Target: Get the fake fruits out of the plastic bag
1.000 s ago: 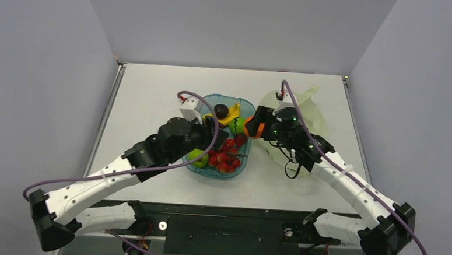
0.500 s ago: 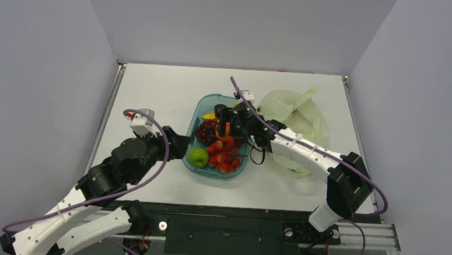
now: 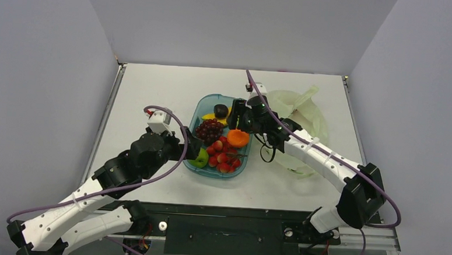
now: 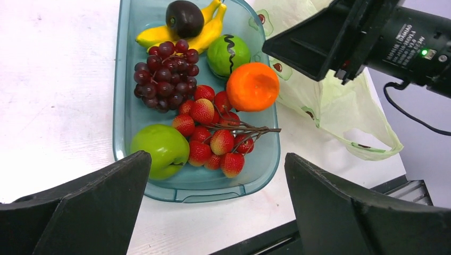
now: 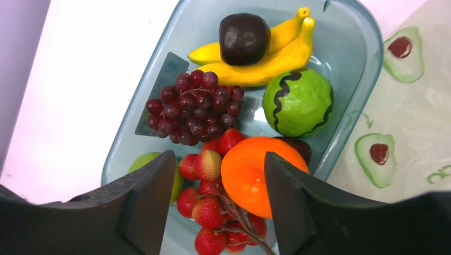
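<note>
**Two-arm bench scene, read from the near edge outward.** The left claw (image 4: 217, 156) hangs over the near end of the teal tray (image 4: 119, 106). Its two black fingers (image 4: 80, 212) are spread wide and released, with nothing between them.

Nearest inside the tray, at the left, lies the green apple (image 4: 159, 149). Just to its right the red berry cluster (image 4: 213, 135) spreads on thin brown stalks. Farther on, by the tray's right wall, sits the orange (image 4: 252, 86), just beside the cluster. Left of the orange, the dark maroon grape bunch (image 4: 167, 74) lies along the left wall. Beyond the orange rests the small green piece (image 4: 228, 53), round with a dark wavy stripe. At the far end the yellow banana bunch (image 4: 205, 34) lies slantwise, and the dark plum (image 4: 184, 17) sits on top of it.

The right claw (image 5: 219, 155) hovers above the far right part of the tray, fingers parted and released, holding nothing. In its own view the orange shows below it, resting in the tray.

The plastic bag (image 3: 306, 117), pale green with avocado prints, lies crumpled on the white bench (image 3: 150, 88) to the right of the tray, its edge against the tray's right rim. All the fruits named lie in the tray, outside the bag.
</note>
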Robot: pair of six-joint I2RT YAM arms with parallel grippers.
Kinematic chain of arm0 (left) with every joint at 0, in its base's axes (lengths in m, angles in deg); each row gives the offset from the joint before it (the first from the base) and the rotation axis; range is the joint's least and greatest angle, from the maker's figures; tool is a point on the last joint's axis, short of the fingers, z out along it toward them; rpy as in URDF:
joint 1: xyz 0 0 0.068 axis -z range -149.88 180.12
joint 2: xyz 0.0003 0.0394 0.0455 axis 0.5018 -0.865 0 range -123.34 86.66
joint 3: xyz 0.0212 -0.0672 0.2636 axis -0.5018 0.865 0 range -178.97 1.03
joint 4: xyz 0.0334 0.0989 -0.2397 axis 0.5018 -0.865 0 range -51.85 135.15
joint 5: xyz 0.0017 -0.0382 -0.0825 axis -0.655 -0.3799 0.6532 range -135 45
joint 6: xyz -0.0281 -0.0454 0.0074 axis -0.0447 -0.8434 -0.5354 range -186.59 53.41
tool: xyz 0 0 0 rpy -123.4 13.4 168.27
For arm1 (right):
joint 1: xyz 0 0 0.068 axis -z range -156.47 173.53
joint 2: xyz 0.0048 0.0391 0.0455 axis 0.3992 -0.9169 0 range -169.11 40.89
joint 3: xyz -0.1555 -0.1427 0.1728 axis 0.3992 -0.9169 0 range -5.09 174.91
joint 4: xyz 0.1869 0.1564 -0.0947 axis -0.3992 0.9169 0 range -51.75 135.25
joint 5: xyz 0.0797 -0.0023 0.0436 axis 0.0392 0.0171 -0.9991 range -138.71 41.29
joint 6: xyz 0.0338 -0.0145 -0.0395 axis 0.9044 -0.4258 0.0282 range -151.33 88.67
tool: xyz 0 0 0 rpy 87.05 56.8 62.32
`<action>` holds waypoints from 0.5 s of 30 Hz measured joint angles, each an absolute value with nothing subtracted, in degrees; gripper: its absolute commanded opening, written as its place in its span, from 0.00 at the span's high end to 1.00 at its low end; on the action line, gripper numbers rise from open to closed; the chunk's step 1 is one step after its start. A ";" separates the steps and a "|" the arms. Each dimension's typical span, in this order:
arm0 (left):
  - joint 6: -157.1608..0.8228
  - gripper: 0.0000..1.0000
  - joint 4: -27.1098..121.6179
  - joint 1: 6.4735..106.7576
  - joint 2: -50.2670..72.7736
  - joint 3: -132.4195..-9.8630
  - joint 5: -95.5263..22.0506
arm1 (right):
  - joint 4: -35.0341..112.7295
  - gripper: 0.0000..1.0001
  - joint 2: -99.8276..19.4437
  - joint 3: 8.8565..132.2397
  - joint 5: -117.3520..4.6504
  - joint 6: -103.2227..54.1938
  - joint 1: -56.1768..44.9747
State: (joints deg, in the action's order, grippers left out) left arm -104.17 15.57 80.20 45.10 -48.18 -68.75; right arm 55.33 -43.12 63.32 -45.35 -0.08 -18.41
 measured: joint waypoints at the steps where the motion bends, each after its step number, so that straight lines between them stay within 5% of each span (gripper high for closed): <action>1: -104.11 0.03 15.87 80.20 44.77 -48.18 -68.42 | 54.90 0.35 -43.47 63.36 -46.10 -0.08 -18.08; 5: -103.95 0.03 16.31 80.20 44.38 -48.18 -67.06 | 54.55 0.09 -45.76 63.36 -48.28 1.14 -17.82; 15: -104.41 0.03 16.35 80.20 48.31 -47.94 -66.76 | 54.50 0.09 -36.21 56.08 -45.51 1.20 -13.79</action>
State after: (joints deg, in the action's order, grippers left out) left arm -104.41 16.35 80.20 48.31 -47.94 -66.76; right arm 54.50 -36.21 56.08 -45.51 1.20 -13.79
